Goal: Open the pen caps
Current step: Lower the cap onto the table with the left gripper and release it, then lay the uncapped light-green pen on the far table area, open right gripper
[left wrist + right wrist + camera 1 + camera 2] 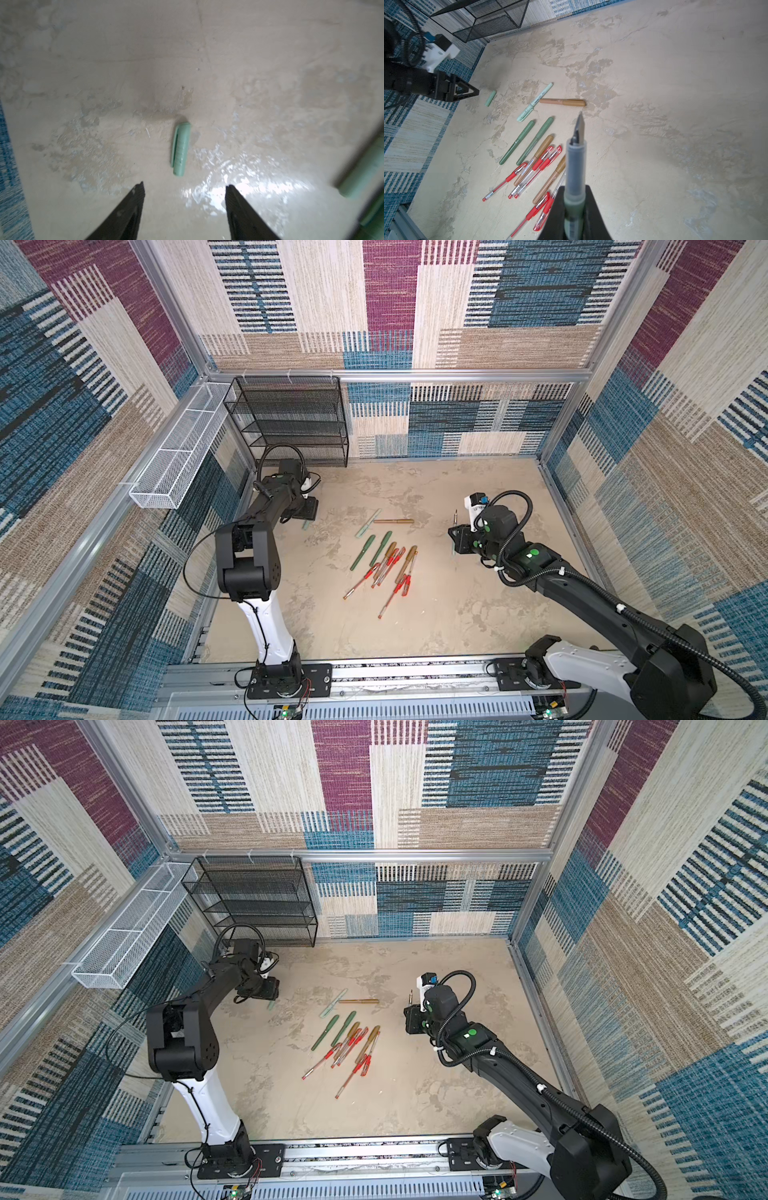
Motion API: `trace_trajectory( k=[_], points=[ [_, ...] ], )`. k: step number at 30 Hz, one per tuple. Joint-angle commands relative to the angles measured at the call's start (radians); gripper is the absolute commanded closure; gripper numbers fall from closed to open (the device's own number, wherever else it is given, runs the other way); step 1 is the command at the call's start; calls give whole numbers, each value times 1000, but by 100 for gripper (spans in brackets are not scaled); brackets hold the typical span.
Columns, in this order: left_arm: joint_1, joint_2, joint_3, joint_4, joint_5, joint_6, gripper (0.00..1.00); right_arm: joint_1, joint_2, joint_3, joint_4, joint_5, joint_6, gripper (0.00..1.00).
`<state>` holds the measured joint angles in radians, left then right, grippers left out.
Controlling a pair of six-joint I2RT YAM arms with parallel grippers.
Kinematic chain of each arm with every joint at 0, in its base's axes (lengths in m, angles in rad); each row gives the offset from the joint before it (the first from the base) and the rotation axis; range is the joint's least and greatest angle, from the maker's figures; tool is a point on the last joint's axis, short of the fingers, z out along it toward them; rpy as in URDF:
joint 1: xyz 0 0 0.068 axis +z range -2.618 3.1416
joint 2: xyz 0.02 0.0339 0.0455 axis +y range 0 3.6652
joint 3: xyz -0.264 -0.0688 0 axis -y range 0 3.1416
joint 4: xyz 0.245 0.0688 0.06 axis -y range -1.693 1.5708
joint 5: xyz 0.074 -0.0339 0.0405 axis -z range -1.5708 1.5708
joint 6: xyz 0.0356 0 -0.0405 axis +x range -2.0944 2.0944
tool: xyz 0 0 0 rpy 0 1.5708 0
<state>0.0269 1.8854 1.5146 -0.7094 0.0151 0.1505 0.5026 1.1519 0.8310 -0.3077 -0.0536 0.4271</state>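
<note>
A pale mint pen cap (181, 149) lies loose on the table just beyond my left gripper (185, 185), which is open and empty. Both top views show that cap (306, 524) (271, 1005) under the left gripper (309, 511). My right gripper (574, 199) is shut on an uncapped pen (576, 164) with a greenish barrel, grey grip and bare nib. It holds the pen roughly level above the table (455, 518). Capped pens lie in the middle: a mint one (535, 105), three gold-brown ones (562, 102), two dark green ones (518, 143) and several red ones (386, 572).
A black mesh shelf (291, 418) stands at the back left against the wall. A white mesh basket (174, 460) hangs on the left wall. A blurred mint-green shape (363, 176) shows at the edge of the left wrist view.
</note>
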Motion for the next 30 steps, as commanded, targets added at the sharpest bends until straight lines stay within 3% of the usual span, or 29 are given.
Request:
trace_trajectory(
  k=[1, 9, 15, 20, 30],
  points=[
    [-8, -127, -80, 28, 103, -25, 22, -37, 52, 66, -52, -16, -62, 100],
    [-13, -551, -389, 187, 266, -47, 9, -198, 256, 294, -153, -66, -207, 96],
    [-3, -801, -567, 279, 393, -86, 8, -308, 440, 476, -208, -90, -311, 95],
    [50, -902, -654, 329, 445, -144, 8, -368, 660, 638, -274, -93, -360, 95],
    [41, -900, -659, 346, 468, -146, 7, -384, 1011, 862, -316, -78, -337, 96]
  ],
)
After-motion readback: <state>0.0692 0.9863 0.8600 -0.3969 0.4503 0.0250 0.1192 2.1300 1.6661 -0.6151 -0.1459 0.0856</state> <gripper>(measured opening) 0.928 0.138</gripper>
